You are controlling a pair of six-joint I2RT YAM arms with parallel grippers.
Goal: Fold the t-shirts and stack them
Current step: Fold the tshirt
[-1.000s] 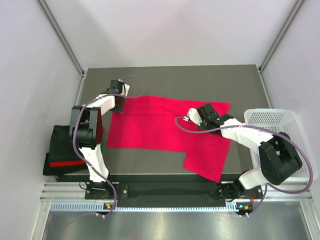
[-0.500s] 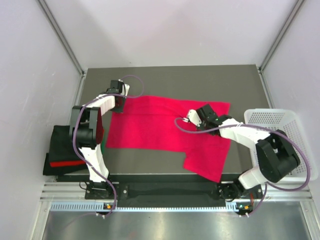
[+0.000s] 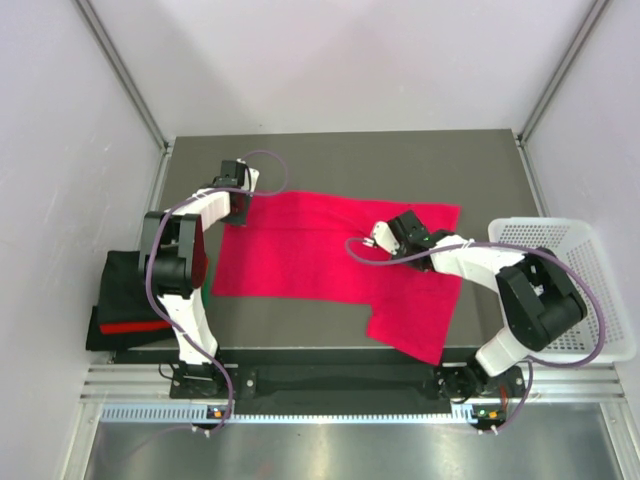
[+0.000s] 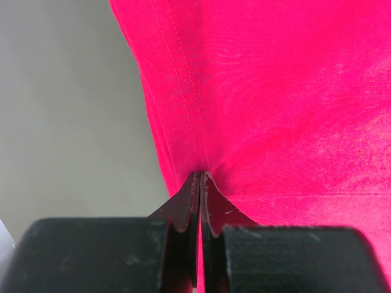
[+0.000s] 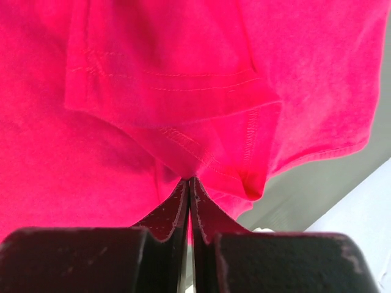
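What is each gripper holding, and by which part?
Only one holds the magenta t-shirt: the left gripper pinches its stitched edge at the far left corner; the right gripper holds nothing yet, its tips just over a bunched hemmed fold.

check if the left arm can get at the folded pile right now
Probably not straight away: the left pincer is shut on the edge of the magenta shirt, so it is busy. The folded pile lies by that arm's base with nothing on top, so once it lets go the way looks free.
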